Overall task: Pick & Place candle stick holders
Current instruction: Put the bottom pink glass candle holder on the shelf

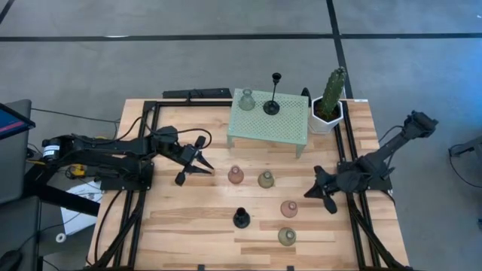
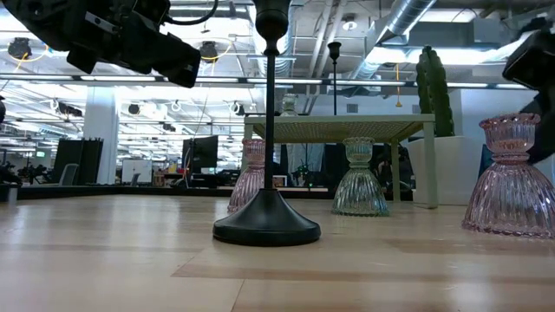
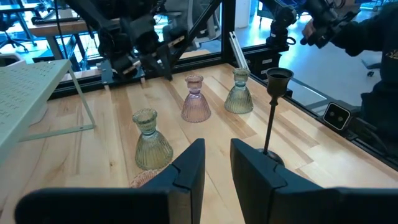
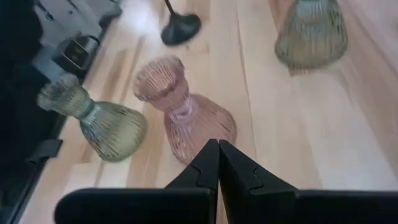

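Wooden table (image 1: pixel 188 226), your stock: two candle stick holders sit on the mesh stand (image 1: pixel 269 120), a pale green bell (image 1: pixel 246 99) and a tall black stem (image 1: pixel 273 94). Five remain below, ribbed glass in pink (image 1: pixel 236 175) and olive (image 1: pixel 266 179), plus a tall black one (image 1: pixel 241 217). Left gripper (image 1: pixel 197 159) slightly parted, empty; right gripper (image 1: pixel 325 191) pressed together, empty.

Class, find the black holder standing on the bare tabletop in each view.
High: black holder low centre.
Low: black holder centre foreground.
Left wrist: black holder nearer than the pink holder.
Right wrist: its base alone, beyond the pink holder.
Landmark: that pink holder, visible in every view.
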Available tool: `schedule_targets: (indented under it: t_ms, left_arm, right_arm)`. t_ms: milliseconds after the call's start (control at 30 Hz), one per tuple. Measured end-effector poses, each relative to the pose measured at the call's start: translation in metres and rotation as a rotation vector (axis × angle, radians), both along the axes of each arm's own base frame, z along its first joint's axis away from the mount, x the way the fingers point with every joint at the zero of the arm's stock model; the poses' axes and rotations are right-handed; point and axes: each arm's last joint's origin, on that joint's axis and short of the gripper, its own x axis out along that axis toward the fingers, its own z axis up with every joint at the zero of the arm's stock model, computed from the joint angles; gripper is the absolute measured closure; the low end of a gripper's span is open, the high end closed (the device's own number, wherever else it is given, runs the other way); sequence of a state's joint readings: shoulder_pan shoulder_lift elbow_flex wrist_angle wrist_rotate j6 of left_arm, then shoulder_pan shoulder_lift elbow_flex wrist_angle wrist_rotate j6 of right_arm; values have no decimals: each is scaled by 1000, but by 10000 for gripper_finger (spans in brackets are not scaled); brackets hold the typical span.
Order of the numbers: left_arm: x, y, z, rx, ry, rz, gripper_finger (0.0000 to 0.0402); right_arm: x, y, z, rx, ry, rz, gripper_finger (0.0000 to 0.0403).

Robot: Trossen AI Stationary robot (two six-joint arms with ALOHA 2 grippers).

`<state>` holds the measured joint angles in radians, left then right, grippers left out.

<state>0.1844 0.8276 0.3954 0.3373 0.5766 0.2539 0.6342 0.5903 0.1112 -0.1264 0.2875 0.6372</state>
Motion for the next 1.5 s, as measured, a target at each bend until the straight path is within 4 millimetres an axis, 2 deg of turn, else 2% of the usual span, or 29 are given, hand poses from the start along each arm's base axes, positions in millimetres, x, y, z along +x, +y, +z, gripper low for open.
schedule_targets:
  t_ms: [300, 400, 667, 833, 1033, 1300, 1500]
  left_arm:
    - [0, 0, 0, 0, 0, 0, 325]
    - [0, 0, 0, 0, 0, 0, 325]
    - [0, 0, 0, 0, 0, 0, 325]
    - [0, 0, 0, 0, 0, 0, 325]
    - [0, 0, 0, 0, 0, 0, 325]
    - [0, 0, 0, 0, 0, 0, 325]
    - [0, 0, 0, 0, 0, 0, 325]
  right_arm:
    - [3, 2, -6, -56, 29, 21, 396]
    - [5, 4, -4, -74, -7, 46, 371]
    - [9, 6, -6, -133, -15, 82, 266]
    - [13, 10, -7, -121, -36, 81, 217]
    - [23, 17, -4, -93, -117, 89, 188]
    - [30, 22, -15, -68, -70, 60, 155]
    - [38, 28, -18, -32, -114, 56, 139]
